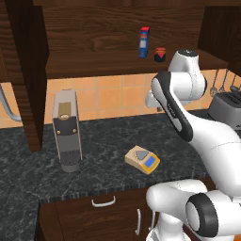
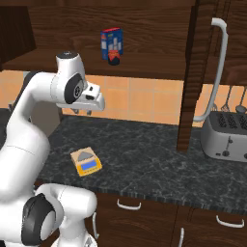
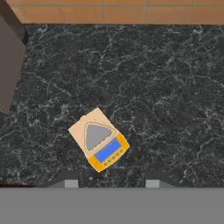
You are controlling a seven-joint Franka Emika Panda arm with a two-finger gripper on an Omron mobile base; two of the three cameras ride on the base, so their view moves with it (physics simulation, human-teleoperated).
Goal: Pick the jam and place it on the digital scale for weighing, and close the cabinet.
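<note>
The jam [image 1: 160, 54] is a small dark jar with a red lid, standing on the shelf of the open cabinet [image 1: 94, 63] next to a blue carton [image 1: 144, 42]. From the right base view the jam [image 2: 114, 59] stands just in front of that carton. The tan digital scale [image 1: 142, 159] lies on the dark counter, its grey pad bare. My gripper [image 2: 82, 112] hangs above the counter and below the shelf, pointing down. In the hand view the scale [image 3: 99, 145] lies straight beneath my gripper [image 3: 111, 181], whose tips stand wide apart and open with nothing between them.
Both cabinet doors stand open: the left door [image 1: 28, 70] and the right door [image 2: 193, 72] with its long silver handle [image 2: 217, 67]. A grey coffee machine [image 1: 67, 129] stands left of the scale, a toaster [image 2: 226, 136] at the right. Drawers [image 1: 103, 202] sit below the counter.
</note>
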